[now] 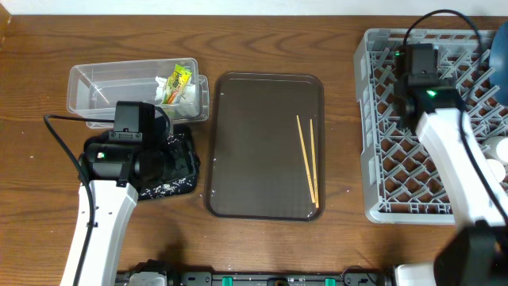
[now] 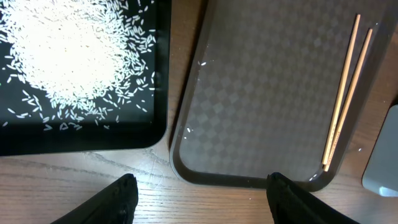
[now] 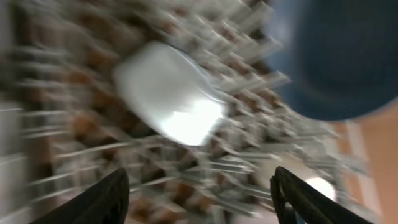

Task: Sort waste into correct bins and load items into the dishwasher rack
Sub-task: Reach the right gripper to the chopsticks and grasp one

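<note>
Closest in, the left gripper (image 2: 202, 183) is spread wide with nothing in it, hanging over the right rim of the black tray. Up and left of its jaws, the rice (image 2: 68, 56) is already piled in the black tray (image 2: 87, 140). The wrapper (image 1: 176, 82) and tissue (image 1: 190, 95) are in the tub (image 1: 87, 87), so the waste looks done. The chopsticks (image 2: 345, 93) lie ahead and to the right of the jaws on the brown tray, and they look like the main job left. The right gripper (image 3: 200, 174) is also wide open and empty, reaching in over the rack (image 1: 381, 159). Its view is blurry, but a plate (image 3: 336, 56) and a pale dish (image 3: 168, 93) sit ahead of the jaws. Can't tell about the cups.
</note>
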You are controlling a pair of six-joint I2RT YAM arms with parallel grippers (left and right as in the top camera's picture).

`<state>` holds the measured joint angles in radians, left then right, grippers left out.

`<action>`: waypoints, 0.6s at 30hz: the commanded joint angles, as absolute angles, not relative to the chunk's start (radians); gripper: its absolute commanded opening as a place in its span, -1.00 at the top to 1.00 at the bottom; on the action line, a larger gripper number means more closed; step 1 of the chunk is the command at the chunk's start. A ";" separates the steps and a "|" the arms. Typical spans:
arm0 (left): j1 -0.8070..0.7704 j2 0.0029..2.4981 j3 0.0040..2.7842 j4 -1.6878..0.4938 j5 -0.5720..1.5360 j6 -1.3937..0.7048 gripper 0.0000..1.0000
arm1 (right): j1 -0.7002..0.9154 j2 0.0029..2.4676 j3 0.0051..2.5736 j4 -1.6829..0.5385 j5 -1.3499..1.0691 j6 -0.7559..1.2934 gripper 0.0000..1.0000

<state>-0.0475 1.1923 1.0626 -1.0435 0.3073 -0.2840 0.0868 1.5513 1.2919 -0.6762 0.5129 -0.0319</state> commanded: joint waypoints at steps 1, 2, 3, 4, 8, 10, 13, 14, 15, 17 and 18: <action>-0.043 1.195 1.064 -1.047 0.297 -0.271 -0.38 | 0.142 1.473 1.296 -0.695 0.048 -0.014 -0.44; -0.043 1.195 1.064 -1.047 0.297 -0.271 -0.39 | 0.155 1.458 1.296 -0.698 -0.056 -0.008 -0.47; -0.043 1.195 1.064 -1.047 0.297 -0.271 -0.39 | 0.169 1.451 1.296 -0.698 -0.140 -0.003 -0.49; -0.043 1.195 1.064 -1.047 0.297 -0.271 -0.39 | 0.186 1.450 1.296 -0.701 -0.233 -0.004 -0.47; -0.043 1.195 1.063 -1.047 0.297 -0.271 -0.40 | 0.279 1.470 1.277 -0.702 -0.358 0.024 -0.20; -0.043 1.195 1.063 -1.047 0.297 -0.271 -0.39 | 0.332 1.487 1.250 -0.701 -0.313 0.072 -0.20; -0.043 1.195 1.063 -1.046 0.297 -0.271 -0.39 | 0.403 1.528 1.217 -0.701 -0.210 0.143 -0.19; -0.043 1.195 1.063 -1.046 0.297 -0.271 -0.39 | 0.426 1.547 1.208 -0.700 -0.175 0.165 -0.18; -0.043 1.195 1.063 -1.047 0.297 -0.271 -0.39 | 0.445 1.565 1.201 -0.699 -0.151 0.183 -0.18; -0.043 1.195 1.063 -1.047 0.297 -0.271 -0.40 | 0.479 1.607 1.196 -0.700 -0.118 0.215 -0.13; -0.043 1.195 1.063 -1.047 0.297 -0.271 -0.40 | 0.492 1.630 1.196 -0.699 -0.110 0.222 -0.11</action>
